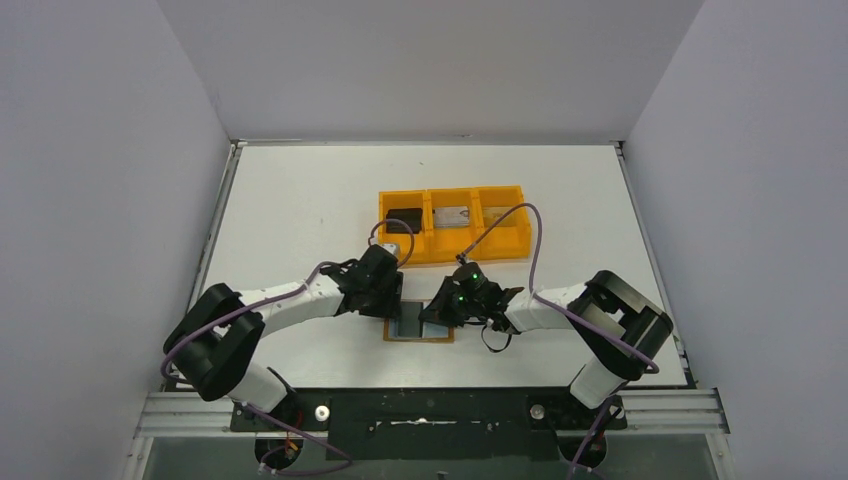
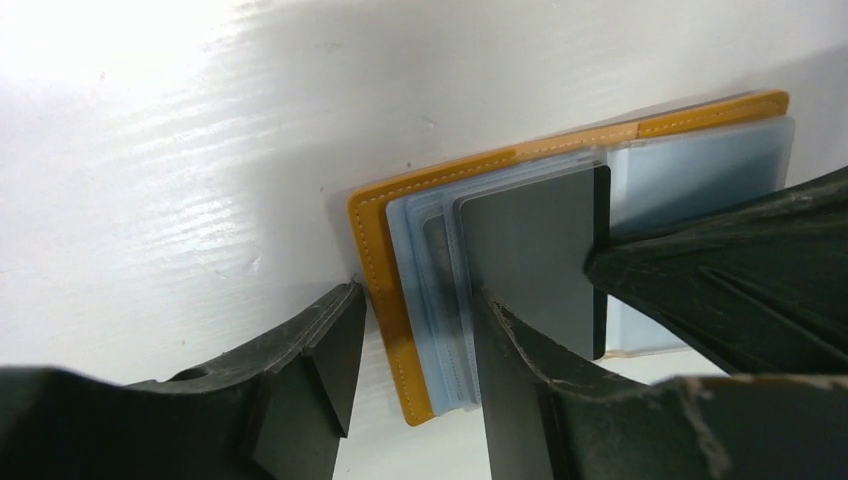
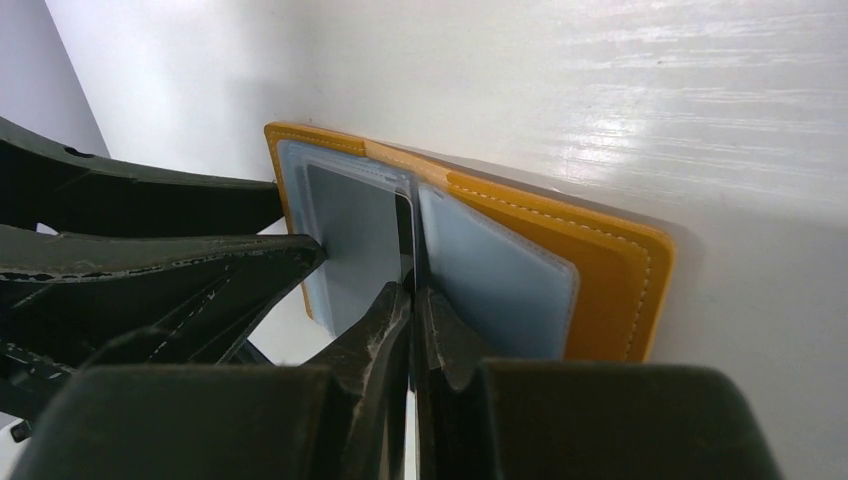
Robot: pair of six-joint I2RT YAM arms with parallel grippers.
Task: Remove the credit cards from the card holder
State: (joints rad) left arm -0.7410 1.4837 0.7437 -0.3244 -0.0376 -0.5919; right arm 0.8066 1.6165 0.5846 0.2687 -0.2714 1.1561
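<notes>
Left wrist: stitched card holder [image 2: 385,290], flat grey card [image 2: 530,260].

The table [image 1: 300,200] is white with a faint grain and a slight gloss; both wrist views [image 2: 200,150] [image 3: 650,100] show light glaring off it. Two things lie directly on it. An orange tray [image 1: 455,255] sits about midway between the left and right edges and around mid-depth, its long sides nearly parallel to the far edge. The holder [image 1: 410,326] lies nearer the near edge, also about midway between left and right and apart from the tray. It is spread open, its tan outer side [image 2: 375,260] [image 3: 600,270] flat against the table.
</notes>
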